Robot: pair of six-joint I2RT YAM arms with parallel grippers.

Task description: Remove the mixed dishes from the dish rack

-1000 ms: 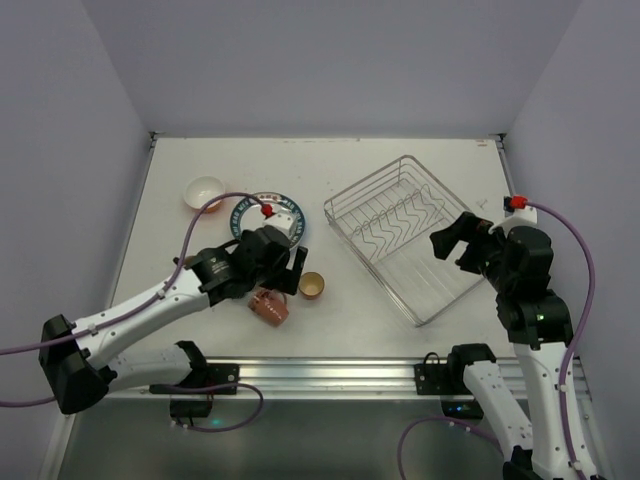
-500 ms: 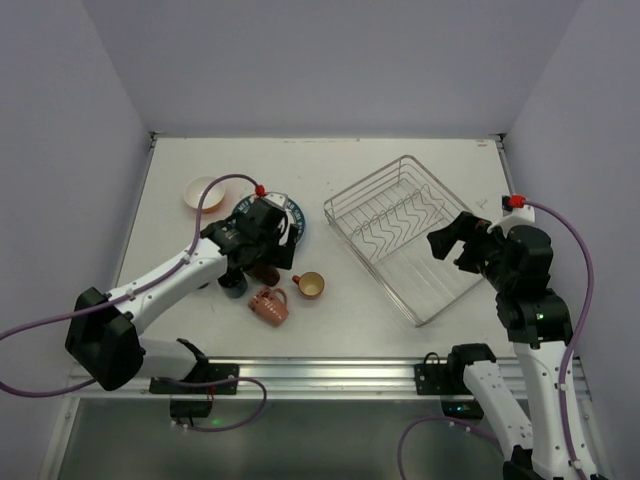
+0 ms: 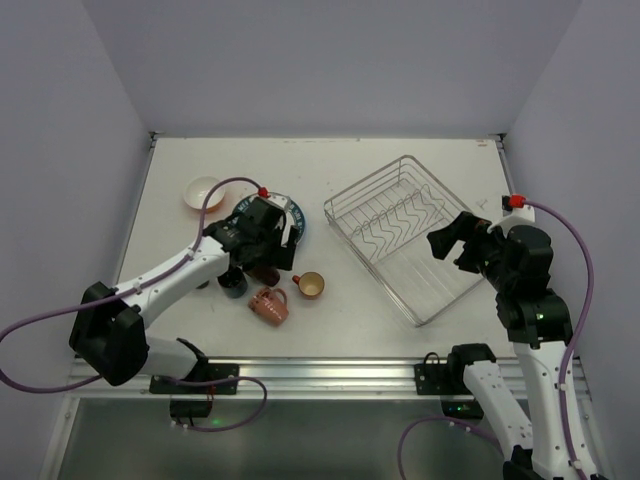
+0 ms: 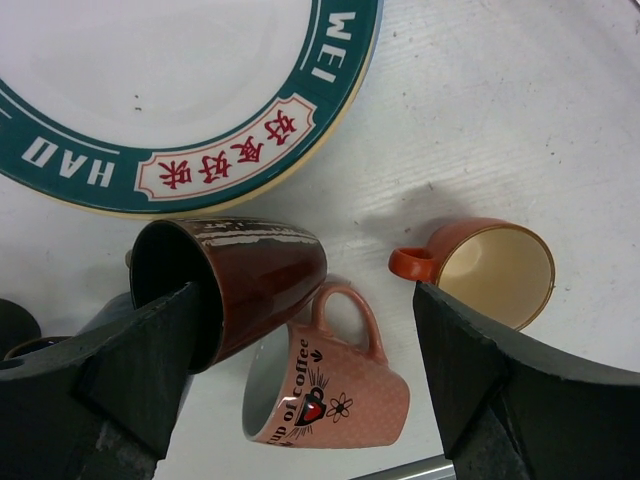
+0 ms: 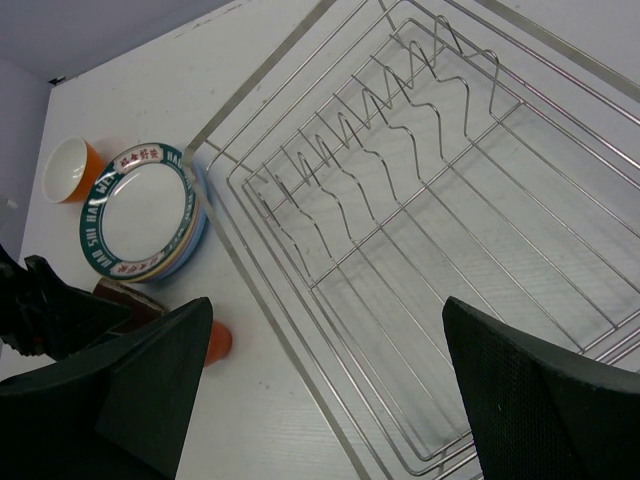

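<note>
Brown mug (image 4: pixel 250 280) tilts between wide-apart left fingers (image 4: pixel 120 375), just beside the plate rim (image 4: pixel 235 165).

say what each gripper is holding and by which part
Nothing is held: the left gripper stands open at the brown mug, the right gripper open by the dish rack.

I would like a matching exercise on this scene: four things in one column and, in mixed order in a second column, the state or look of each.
Things:
1. dish rack
2. orange mug
3. pink mug
4. top plate

States:
A. lies on its side, with words printed on it
B. holds no dishes
C. has a teal rim with letters
D. stands upright, cream inside

Pairs: 1-B; 2-D; 3-A; 4-C
</note>
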